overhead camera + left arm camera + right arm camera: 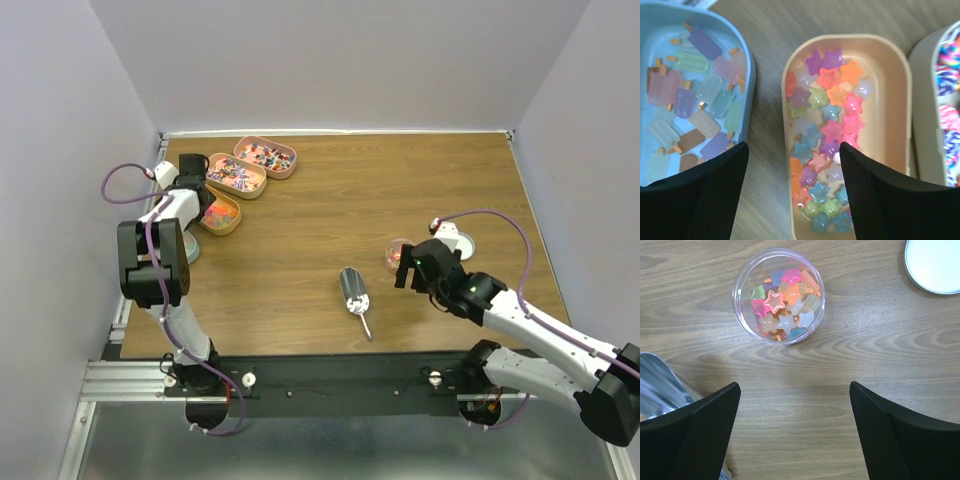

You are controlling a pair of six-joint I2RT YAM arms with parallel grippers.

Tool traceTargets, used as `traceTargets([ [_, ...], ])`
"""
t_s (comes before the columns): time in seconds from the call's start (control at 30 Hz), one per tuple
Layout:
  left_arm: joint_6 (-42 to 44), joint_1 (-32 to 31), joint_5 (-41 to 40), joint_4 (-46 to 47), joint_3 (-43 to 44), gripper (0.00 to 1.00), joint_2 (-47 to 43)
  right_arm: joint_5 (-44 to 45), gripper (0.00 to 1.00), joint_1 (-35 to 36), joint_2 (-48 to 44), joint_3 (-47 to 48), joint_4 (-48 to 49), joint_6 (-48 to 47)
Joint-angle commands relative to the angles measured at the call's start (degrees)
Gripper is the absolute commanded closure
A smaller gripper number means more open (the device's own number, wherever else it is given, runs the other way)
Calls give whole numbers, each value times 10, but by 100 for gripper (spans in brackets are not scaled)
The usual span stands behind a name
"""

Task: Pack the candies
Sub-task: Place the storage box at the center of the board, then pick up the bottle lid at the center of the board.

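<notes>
**A:** Which step is this?

**B:** Filling, I'd judge. The small clear round plastic jar (pixel 736 292) holds some star-shaped candies (pixel 782 302) in orange, pink, yellow and pastels. Its flat white round lid (pixel 935 265) lies apart from it, and the silver metal scoop (pixel 353 288) lies unheld on the wooden table (pixel 400 200).

**A:** And the grippers?

**B:** Both are spread wide with nothing in them. The left gripper (pixel 792 146) hovers over the beige oval tin (pixel 902 100), and the bulk of the candies lie right beneath its fingers. The right gripper (pixel 794 385) hangs near the jar, which sits ahead of its fingertips, not between them.

**A:** Next move?

**B:** Likely grasping the scoop's thin handle for another load, or fetching the lid; I can't tell which
</notes>
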Motion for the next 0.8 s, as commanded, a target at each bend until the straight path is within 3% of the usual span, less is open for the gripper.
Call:
traceTargets([
  [0.0, 18, 1, -4, 0, 7, 19, -70, 27, 4, 0, 20, 49, 7, -26],
  [0.2, 70, -20, 11, 7, -6, 18, -152, 53, 1, -51, 107, 140, -27, -52],
  [0.33, 136, -72, 28, 56, -42, 18, -226, -35, 2, -216, 173, 181, -30, -63],
  [0.53, 282, -181, 135, 174, -145, 15, -315, -59, 12, -367, 278, 217, -29, -63],
  [0.77, 349, -210, 263, 247, -221, 11, -387, -147, 30, -466, 370, 215, 2, -50],
])
